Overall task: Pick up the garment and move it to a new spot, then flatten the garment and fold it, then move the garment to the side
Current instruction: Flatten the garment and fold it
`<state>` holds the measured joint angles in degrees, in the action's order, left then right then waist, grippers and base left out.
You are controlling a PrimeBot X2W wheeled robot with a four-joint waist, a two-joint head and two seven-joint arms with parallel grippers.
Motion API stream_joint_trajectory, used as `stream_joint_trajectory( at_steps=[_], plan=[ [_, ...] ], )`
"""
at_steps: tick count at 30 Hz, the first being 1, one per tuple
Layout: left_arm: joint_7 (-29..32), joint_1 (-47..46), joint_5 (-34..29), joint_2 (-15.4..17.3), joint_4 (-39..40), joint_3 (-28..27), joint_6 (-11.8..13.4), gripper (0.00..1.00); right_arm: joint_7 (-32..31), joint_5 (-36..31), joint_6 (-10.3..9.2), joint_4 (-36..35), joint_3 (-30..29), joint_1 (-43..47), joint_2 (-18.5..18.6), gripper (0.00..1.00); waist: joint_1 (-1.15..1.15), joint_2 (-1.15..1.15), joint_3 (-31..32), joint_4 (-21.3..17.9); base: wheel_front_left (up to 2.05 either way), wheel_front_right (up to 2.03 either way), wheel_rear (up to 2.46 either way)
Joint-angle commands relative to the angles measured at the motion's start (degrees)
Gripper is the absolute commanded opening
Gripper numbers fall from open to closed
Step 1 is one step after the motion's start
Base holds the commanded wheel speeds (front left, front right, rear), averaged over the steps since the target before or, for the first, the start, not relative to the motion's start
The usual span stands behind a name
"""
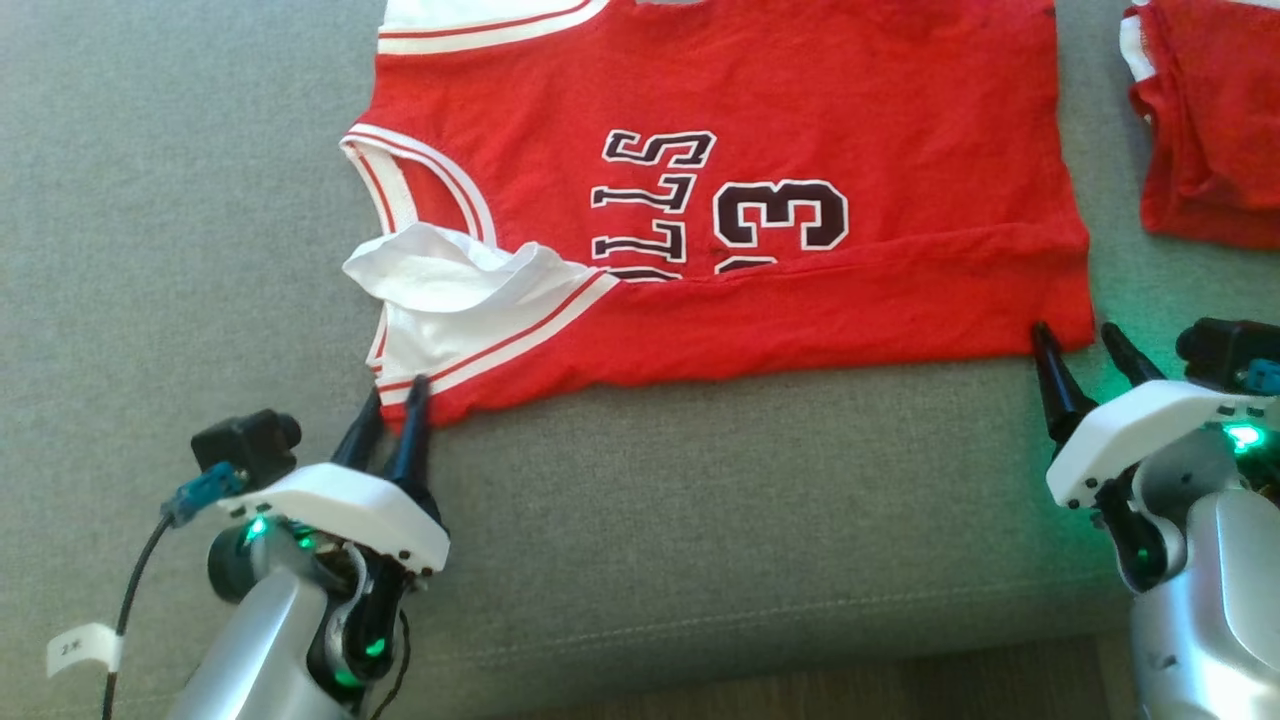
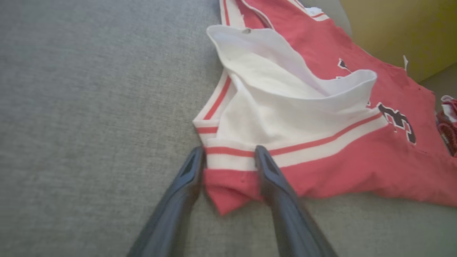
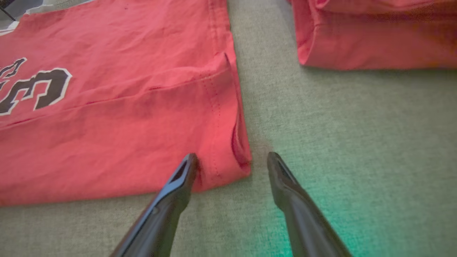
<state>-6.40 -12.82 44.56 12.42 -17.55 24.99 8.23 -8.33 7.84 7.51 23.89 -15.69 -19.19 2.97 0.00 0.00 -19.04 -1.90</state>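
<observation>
Both pincers sit at the front of the grey cushion (image 1: 700, 500), inside its stitched front edge. A brown floor strip (image 1: 800, 690) shows below that edge.

My left pincer (image 1: 395, 392) is at the near left corner of the jersey (image 1: 800, 120). Its jaws are apart and straddle that corner. In the left wrist view my left pincer (image 2: 228, 157) has the red corner and its white-and-red striped trim between the two fingers. One finger (image 2: 271, 178) lies over the fabric and the other is on the cushion just beside the edge. It is not clamped.

My right pincer (image 1: 1075, 332) is at the near right corner of the jersey, jaws spread wide and holding nothing. In the right wrist view my right pincer (image 3: 232, 157) has one fingertip touching the hem corner. The other fingertip (image 3: 276, 167) is on bare cushion, where green light spills.

The jersey lies spread across the middle of the cushion, neck end to my left and hem to my right. Its near long strip is doubled over onto the front and covers part of the dark lettering (image 1: 650, 200). On the left, the white sleeve (image 1: 440, 280) is folded over and puffed up, not flat.

Farther off, by the far right corner of the cushion, a second red garment (image 1: 1210, 130) lies bunched, apart from the jersey.
</observation>
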Motion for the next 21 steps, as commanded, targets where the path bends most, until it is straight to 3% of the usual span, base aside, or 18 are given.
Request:
stream_joint_trajectory(
  at_steps=[1, 3, 4, 5, 6, 7, 14, 21],
  plan=[
    [0.48, 0.15, -0.53, 1.06, -0.88, -1.14, 0.34, 0.42, -0.38, 0.34, -0.02, -0.83, 1.24, -0.81, -0.09, 0.96, 0.0, 0.0, -0.03, 0.14, 0.0, 0.0, 0.0],
    [0.11, -0.22, -0.83, 1.05, -0.96, -0.86, 0.05, 0.13, -0.66, 0.26, -0.02, 0.84, 1.41, -1.57, -0.09, 0.76, 0.0, 0.0, -0.06, 0.3, 0.0, 0.0, 0.0],
    [-0.07, -0.36, -0.87, 1.03, -1.02, -0.79, -0.12, 0.0, -0.86, 0.2, -0.02, 1.71, 1.55, -1.96, -0.09, 0.56, 0.0, 0.0, -0.09, 0.37, 0.0, 0.0, 0.0],
    [-0.08, -0.47, -0.87, 1.02, -1.15, -0.68, -0.28, 0.0, -1.11, 0.1, -0.02, 2.57, 1.76, -2.3, -0.09, 0.4, 0.0, 0.0, -0.11, 0.44, 0.0, 0.0, 0.0],
    [-0.13, -0.59, -0.89, 1.04, -1.24, -0.57, -0.46, 0.0, -1.35, -0.18, -0.02, 3.34, 1.87, -2.56, -0.09, 0.09, 0.0, 0.0, -0.12, 0.53, 0.0, 0.0, 0.0],
    [-0.2, -0.7, -0.93, 1.09, -1.3, -0.48, -0.62, 0.0, -1.53, -0.58, -0.02, 3.94, 1.91, -2.75, -0.09, 0.0, 0.0, 0.0, -0.15, 0.65, 0.0, 0.0, 0.0],
    [-1.31, -0.39, -1.74, 2.23, -0.23, -0.24, -0.92, 0.0, -2.06, -1.38, -0.02, 2.79, 1.69, -1.68, -0.09, 0.0, 0.0, 0.0, 0.04, 1.02, 0.0, 0.0, 0.0],
    [0.23, 4.27, -2.24, 5.61, 6.92, -0.17, 0.77, 0.0, -6.73, 0.39, -0.02, -6.09, 2.15, 3.53, -0.02, 0.0, 0.0, 0.0, 1.25, 0.84, 0.0, 0.0, 0.0]
  ],
)
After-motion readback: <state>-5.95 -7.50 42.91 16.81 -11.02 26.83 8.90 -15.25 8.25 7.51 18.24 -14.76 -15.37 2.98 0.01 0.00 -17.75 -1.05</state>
